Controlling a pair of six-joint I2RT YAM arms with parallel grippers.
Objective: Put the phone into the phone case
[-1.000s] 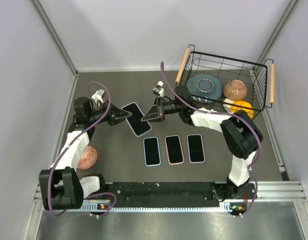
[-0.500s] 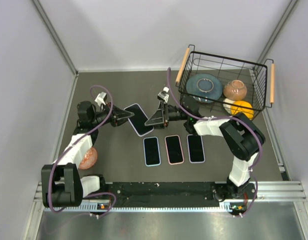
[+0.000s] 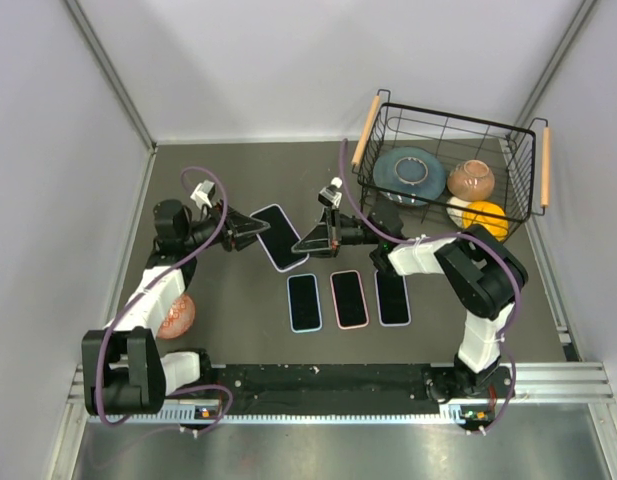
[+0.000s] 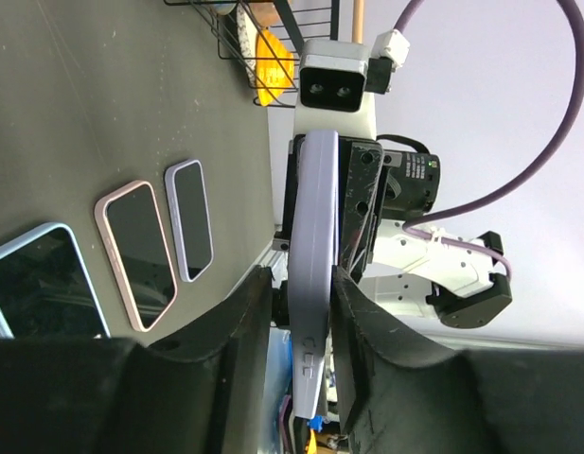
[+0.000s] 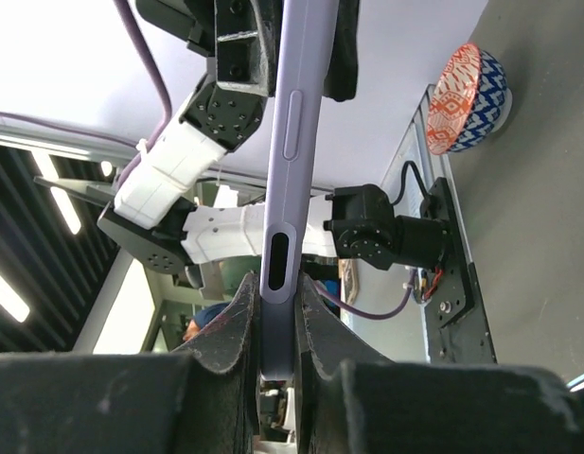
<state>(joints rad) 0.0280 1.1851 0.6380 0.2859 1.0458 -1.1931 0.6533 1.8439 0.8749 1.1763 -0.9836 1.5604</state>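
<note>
A dark-screened phone (image 3: 279, 238) framed by a lilac phone case hangs tilted above the table, between both arms. In the left wrist view the case's lilac edge (image 4: 315, 227) runs between the fingers of my left gripper (image 4: 301, 284). One finger touches it and the other stands a little off, so these jaws are open. From the top view the left gripper (image 3: 246, 231) is at the case's left end. My right gripper (image 3: 310, 243) is at the right end, shut on the case edge (image 5: 292, 142), with both fingers pressed against it (image 5: 279, 303).
Three cased phones lie in a row on the table: blue (image 3: 304, 301), pink (image 3: 349, 298) and lilac (image 3: 392, 296). A black wire basket (image 3: 458, 118) with bowls stands at the back right. A red patterned bowl (image 3: 175, 315) sits by the left arm.
My right gripper shut fully on the case edge, shifting slightly toward the near side. The left jaws have loosened from the case. The phone barely moved.
</note>
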